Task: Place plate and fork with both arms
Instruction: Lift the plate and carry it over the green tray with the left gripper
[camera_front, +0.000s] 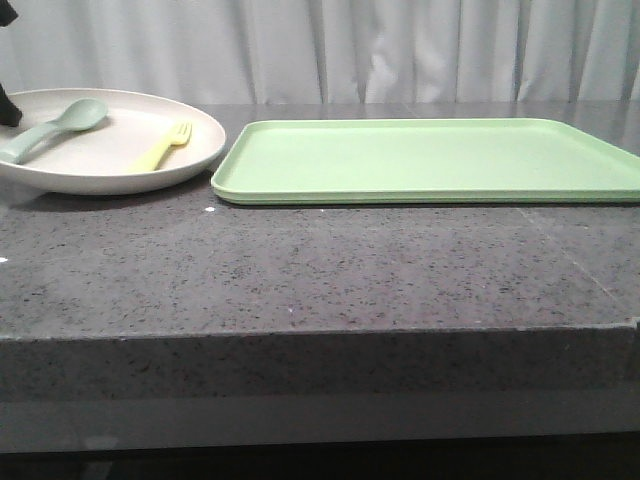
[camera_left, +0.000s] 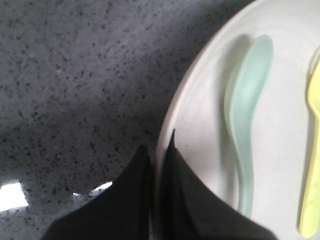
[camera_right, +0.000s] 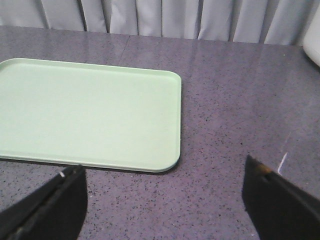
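Note:
The cream plate (camera_front: 120, 160) sits at the far left of the dark stone table. The pale-yellow fork (camera_front: 165, 147) lies on it, beside a pale-green spoon (camera_front: 55, 128). My left gripper (camera_left: 158, 141) is shut on the plate's rim (camera_left: 172, 115), one finger outside and one inside. Only a dark bit of it (camera_front: 8, 105) shows at the left edge of the front view. The fork (camera_left: 312, 165) and spoon (camera_left: 245, 110) lie just beyond the fingers. My right gripper (camera_right: 164, 165) is open and empty above the table, off the tray's near right corner.
A flat light-green tray (camera_front: 430, 160) lies to the right of the plate, also seen in the right wrist view (camera_right: 90, 110). A white object (camera_right: 314, 40) shows at that view's edge. A grey curtain hangs behind the table.

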